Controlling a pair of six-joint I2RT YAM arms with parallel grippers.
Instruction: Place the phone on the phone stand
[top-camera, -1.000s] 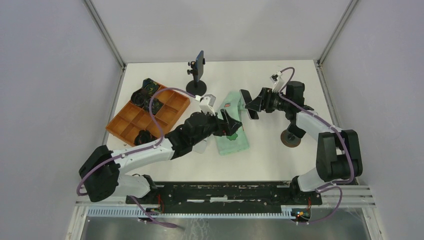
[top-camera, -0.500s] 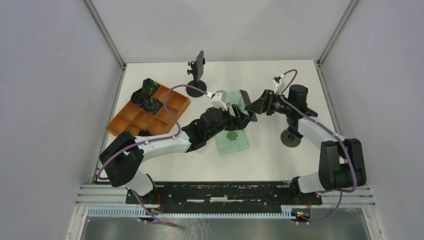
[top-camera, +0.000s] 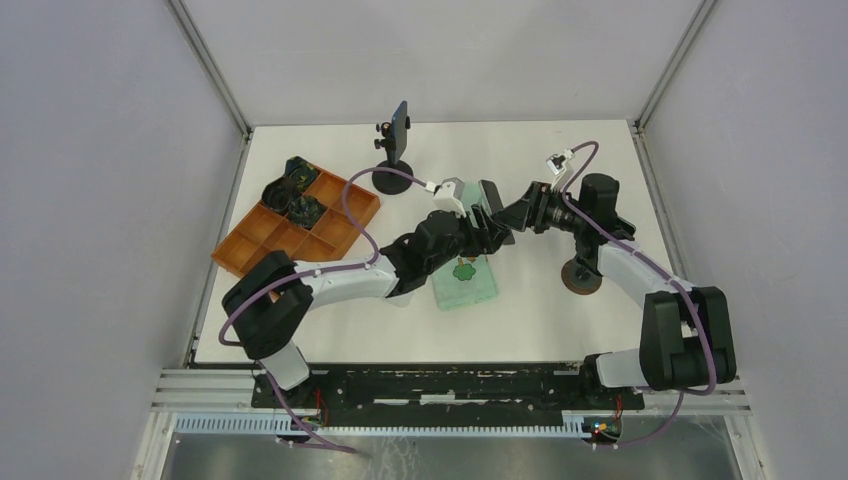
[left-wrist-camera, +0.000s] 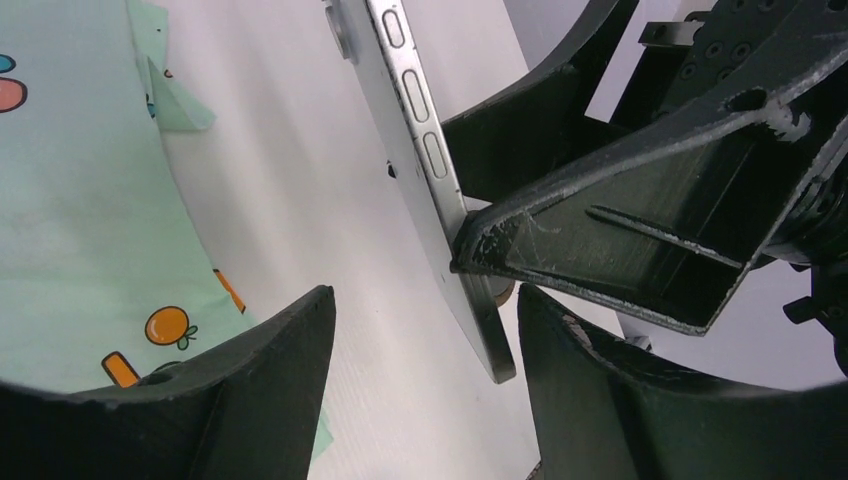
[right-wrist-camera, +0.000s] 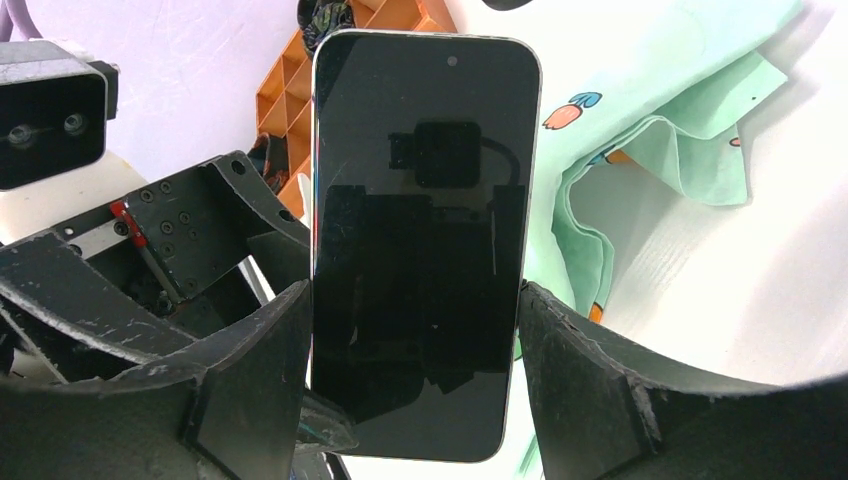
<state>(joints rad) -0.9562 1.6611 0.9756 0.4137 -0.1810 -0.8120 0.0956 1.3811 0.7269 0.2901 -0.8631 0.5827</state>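
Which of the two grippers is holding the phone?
The right gripper: the phone sits clamped between its fingers. The left gripper has its fingers spread open around the phone's end, not closed on it.

I read no text, label, brand or number in any view. The phone screen is dark and blank. The green cloth carries printed pictures only, no lettering.
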